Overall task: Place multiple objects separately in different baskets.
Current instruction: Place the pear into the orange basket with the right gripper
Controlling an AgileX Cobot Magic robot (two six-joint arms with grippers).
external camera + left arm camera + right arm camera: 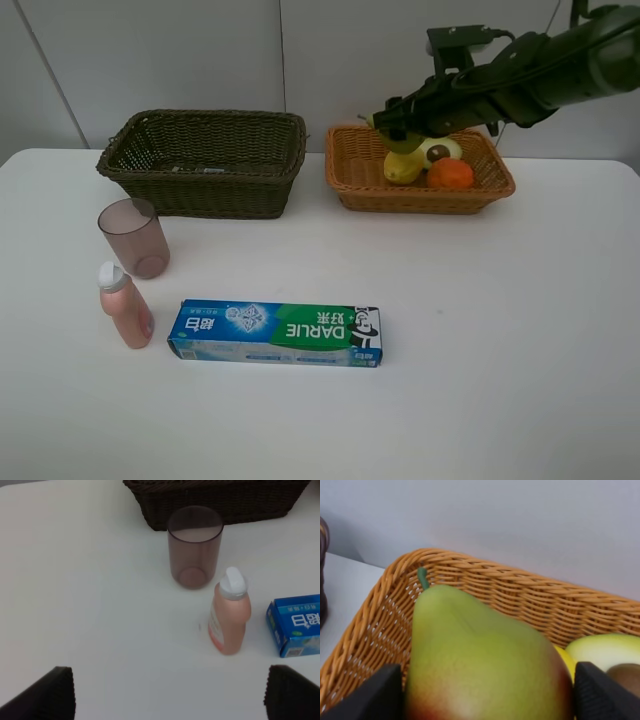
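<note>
While right jaws clamp the green-red pear (485,665) over the tan basket (530,605), left jaws wide apart

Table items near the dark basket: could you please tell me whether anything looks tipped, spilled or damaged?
Nothing stands out: the cup and pink bottle stand upright, the toothpaste box lies flat and looks intact, and nothing is spilled.

Black arm (545,62), black fingers (46,696).

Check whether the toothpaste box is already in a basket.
No, the toothpaste box lies flat on the table, out in front of the dark basket and the tan basket.
</note>
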